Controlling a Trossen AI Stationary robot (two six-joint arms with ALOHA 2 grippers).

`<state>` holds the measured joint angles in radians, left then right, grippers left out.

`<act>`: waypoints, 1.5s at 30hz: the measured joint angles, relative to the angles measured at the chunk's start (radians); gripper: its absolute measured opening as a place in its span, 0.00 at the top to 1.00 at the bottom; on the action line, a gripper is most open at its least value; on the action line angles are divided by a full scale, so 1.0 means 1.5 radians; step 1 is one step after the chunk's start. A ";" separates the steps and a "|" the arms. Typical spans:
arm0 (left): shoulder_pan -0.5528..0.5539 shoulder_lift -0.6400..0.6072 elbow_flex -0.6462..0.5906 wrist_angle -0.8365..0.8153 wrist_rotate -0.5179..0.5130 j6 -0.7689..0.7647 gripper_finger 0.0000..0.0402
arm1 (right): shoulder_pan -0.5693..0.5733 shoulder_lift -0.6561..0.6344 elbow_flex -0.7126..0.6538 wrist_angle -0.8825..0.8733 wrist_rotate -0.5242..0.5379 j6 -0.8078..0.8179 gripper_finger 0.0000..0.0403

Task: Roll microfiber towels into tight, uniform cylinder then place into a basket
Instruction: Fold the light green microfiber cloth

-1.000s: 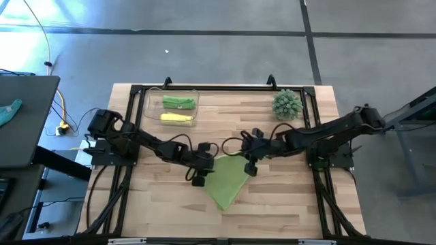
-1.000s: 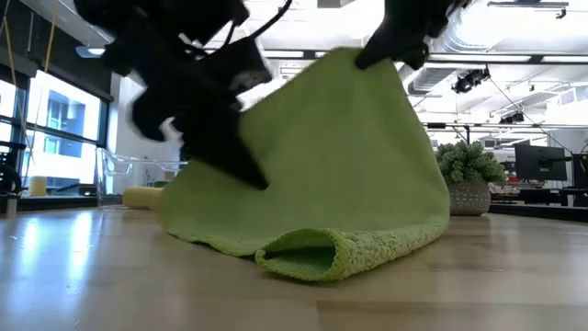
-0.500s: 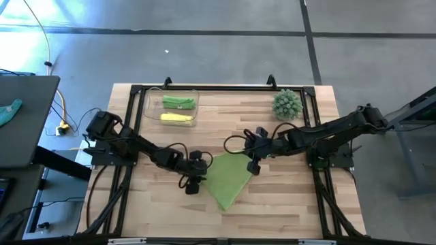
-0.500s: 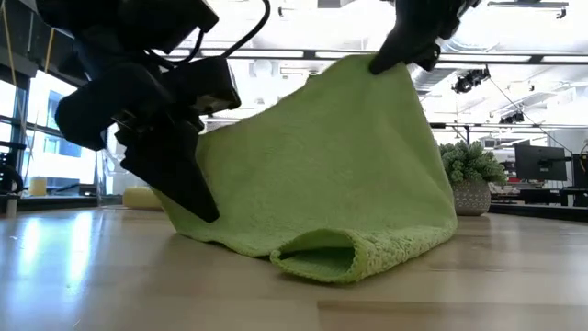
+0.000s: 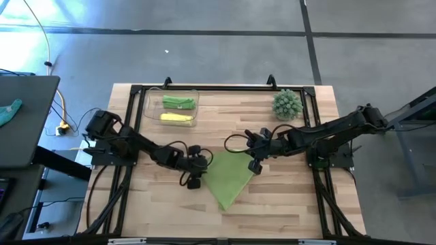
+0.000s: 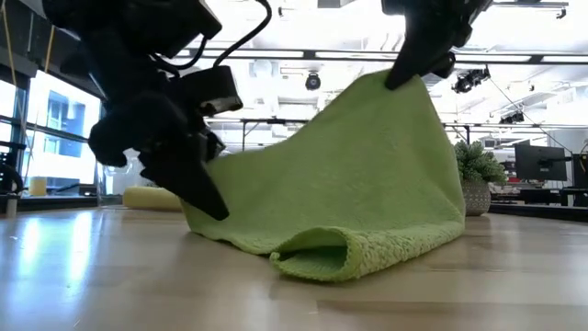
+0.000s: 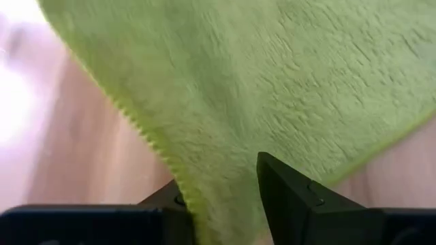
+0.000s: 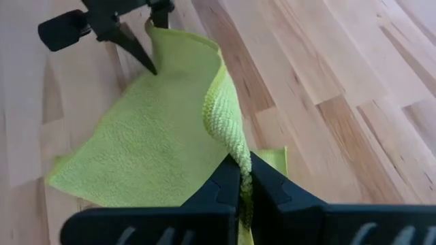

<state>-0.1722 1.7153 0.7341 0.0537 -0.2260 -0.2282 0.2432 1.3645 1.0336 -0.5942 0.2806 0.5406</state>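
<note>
Wooden surface (image 5: 157, 204) carrying black frame (image 5: 204, 88) along edges. Clear basket (image 5: 151, 114) sitting at far left, holding green roll (image 5: 178, 102) and yellow roll (image 5: 176, 118). Spiky plant (image 5: 287, 104) standing at far right. Green towel (image 5: 228, 180) lying mid-surface, near corner folded over, far edge lifting off.

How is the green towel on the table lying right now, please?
Partly lifted and folded: the green towel hangs from the right claw, its bottom edge doubled over on the table.

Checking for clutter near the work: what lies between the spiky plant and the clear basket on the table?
Nothing: in the high view, only bare wood separates the plant from the basket.
</note>
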 joint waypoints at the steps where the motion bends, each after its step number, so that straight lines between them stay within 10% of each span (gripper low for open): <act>1: 0.005 -0.003 0.001 -0.003 -0.003 0.003 0.74 | 0.000 0.000 0.000 -0.002 0.000 0.002 1.00; 19: 0.019 -0.044 0.002 -0.049 0.016 -0.032 0.99 | 0.000 0.000 0.000 -0.011 0.000 0.006 1.00; 27: 0.019 -0.161 0.077 -0.275 -0.125 -0.028 1.00 | 0.000 -0.048 -0.001 0.006 0.066 -0.021 1.00; 36: 0.021 -0.300 0.170 -0.420 -0.360 0.081 1.00 | -0.007 -0.128 -0.001 0.062 0.325 -0.205 1.00; 45: 0.002 -0.344 0.195 -0.425 -0.367 0.082 1.00 | 0.019 -0.088 -0.002 0.148 0.249 -0.261 1.00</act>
<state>-0.1691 1.1992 1.0271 -0.5837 -0.7767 -0.1054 0.2710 1.2327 1.0309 -0.3718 0.6537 0.1493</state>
